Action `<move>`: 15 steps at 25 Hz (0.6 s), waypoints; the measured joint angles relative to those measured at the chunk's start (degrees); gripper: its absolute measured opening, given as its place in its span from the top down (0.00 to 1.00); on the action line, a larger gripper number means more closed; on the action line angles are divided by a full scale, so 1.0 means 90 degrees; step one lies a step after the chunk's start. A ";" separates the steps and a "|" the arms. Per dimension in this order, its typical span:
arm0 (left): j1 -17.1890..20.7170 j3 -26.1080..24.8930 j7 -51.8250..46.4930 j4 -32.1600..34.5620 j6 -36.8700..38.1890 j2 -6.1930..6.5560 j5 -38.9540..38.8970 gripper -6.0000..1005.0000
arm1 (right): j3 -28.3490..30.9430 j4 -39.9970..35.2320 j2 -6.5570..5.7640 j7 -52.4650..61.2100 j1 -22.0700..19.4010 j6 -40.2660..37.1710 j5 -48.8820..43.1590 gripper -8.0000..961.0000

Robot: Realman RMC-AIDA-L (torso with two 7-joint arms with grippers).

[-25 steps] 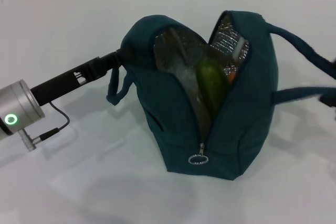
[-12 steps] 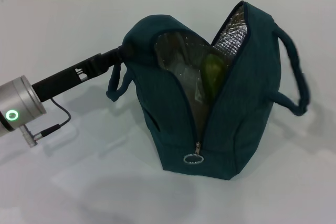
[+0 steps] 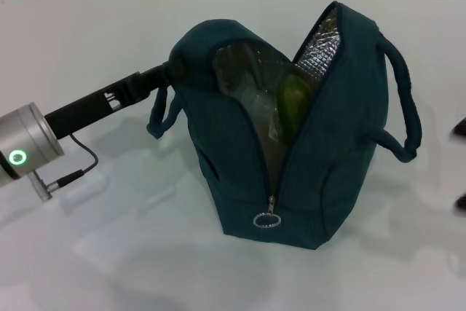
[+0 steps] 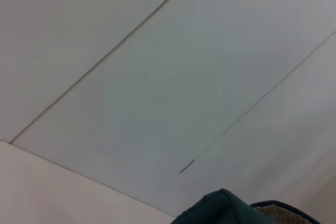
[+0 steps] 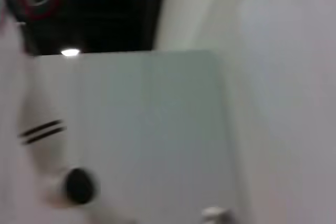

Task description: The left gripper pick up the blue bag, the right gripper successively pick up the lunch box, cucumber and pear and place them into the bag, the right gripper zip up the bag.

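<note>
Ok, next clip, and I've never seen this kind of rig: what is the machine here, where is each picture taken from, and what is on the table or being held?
This is a two-armed robot with a gripper on each arm. The main picture comes from a camera on its head, looking down at a white table. The other two come from cameras on its wrists; here they mostly show walls and ceiling, though the left wrist view catches the top edge of the bag.

On the table stands a blue bag with a silver lining, its top gaping open and its zipper pull down near the base. Something green sits inside; what it is cannot be told.

The left gripper reaches in from the left and meets the bag's upper edge, apparently holding it; its fingertips are hidden. Of the right gripper, only dark bits show at the right edge, away from the bag.
</note>
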 joint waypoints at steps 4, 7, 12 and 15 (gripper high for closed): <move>-0.0033 0.0001 0.0002 0.0000 -0.0064 -0.0002 -0.0001 0.94 | -0.0011 -0.0130 0.0173 0.0682 0.0512 0.0128 -0.1170 0.26; -0.0076 0.0001 0.0004 0.0000 -0.0093 -0.0007 -0.0001 0.94 | -0.0009 -0.0133 0.0378 0.1268 0.0909 0.0615 -0.1980 0.26; -0.0099 0.0001 0.0006 0.0000 -0.0123 -0.0013 -0.0005 0.94 | 0.0002 -0.0134 0.0733 0.1999 0.1338 0.1627 -0.2922 0.26; -0.0101 0.0001 0.0006 0.0000 -0.0124 -0.0015 -0.0007 0.94 | -0.0009 -0.0145 0.0885 0.2180 0.1448 0.2086 -0.3092 0.26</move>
